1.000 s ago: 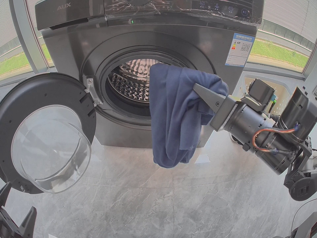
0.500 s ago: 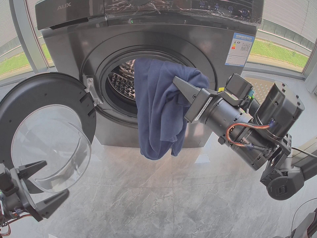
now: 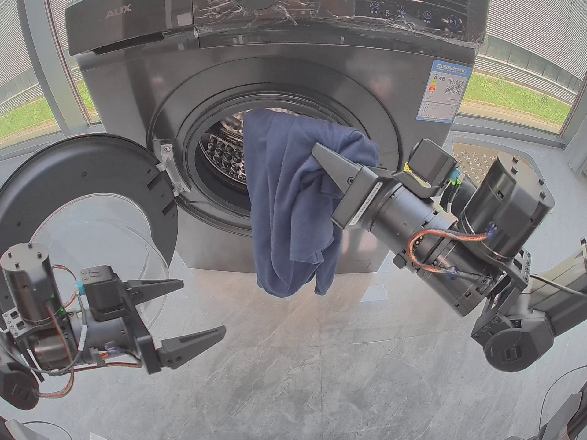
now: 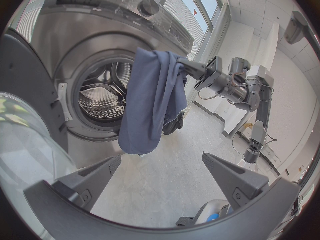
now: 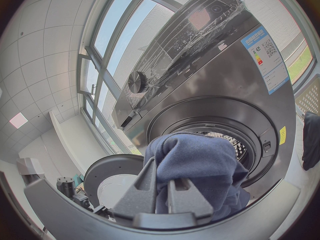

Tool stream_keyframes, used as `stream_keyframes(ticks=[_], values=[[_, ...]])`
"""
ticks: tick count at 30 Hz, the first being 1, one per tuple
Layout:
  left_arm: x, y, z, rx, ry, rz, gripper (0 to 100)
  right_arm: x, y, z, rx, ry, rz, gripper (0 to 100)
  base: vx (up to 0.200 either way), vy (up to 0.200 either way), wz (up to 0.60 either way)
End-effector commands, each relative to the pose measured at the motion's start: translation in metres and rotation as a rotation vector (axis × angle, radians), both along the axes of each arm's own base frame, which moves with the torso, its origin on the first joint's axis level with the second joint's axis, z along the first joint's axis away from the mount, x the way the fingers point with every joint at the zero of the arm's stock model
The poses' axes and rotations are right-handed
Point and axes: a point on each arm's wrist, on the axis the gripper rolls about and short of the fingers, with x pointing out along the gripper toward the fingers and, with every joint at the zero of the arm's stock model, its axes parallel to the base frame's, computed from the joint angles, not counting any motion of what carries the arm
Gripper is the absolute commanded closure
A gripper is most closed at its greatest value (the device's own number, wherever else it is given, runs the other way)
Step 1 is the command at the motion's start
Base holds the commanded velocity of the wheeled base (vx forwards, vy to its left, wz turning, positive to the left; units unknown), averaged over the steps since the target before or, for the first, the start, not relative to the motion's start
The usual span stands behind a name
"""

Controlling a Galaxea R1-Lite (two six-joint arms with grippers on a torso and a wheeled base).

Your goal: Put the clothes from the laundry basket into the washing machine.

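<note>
Cloth [image 3: 287, 203] nearer drum [image 3: 225, 151], in right end effector [image 3: 318, 151]

right gripper [image 3: 323, 154] is swinging the blue shirt [image 3: 287, 203] toward the drum opening [image 3: 229, 154], left gripper [image 3: 183, 316] is moving into view, wide open

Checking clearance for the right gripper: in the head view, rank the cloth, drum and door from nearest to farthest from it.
1. Cloth: clamped in the right gripper.
2. Drum: just behind the hanging cloth.
3. Door: swung open, far to the robot's left.
</note>
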Motion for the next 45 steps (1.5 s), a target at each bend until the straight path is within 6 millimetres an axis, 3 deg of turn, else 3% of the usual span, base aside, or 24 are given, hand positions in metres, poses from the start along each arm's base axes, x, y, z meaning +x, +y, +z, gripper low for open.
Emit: stream_keyframes(ticks=[1,22,28,39,40,45], values=[[0.039,-0.027,-0.019,0.030,0.082,-0.040,0,0.000,0.001,-0.001,0.000,0.001,-0.003,100,0.000,0.000,0.00],[0.110,-0.069,-0.055,0.026,0.121,-0.042,0,-0.008,0.006,-0.001,-0.001,-0.002,0.025,100,0.000,0.000,0.00],[0.128,-0.075,-0.057,0.022,0.090,0.001,0,-0.012,0.006,-0.001,-0.002,-0.001,0.034,100,0.000,0.000,0.00],[0.143,-0.086,-0.056,0.013,0.048,0.034,0,-0.015,0.006,-0.003,0.000,-0.002,0.039,100,0.000,0.000,0.00],[0.143,-0.086,-0.056,0.011,0.046,0.035,100,-0.014,0.006,-0.003,-0.003,-0.002,0.037,100,0.000,0.000,0.00],[0.136,-0.085,-0.056,0.007,0.032,0.031,100,-0.015,0.005,-0.004,-0.011,-0.003,0.035,100,0.000,0.000,0.00]])
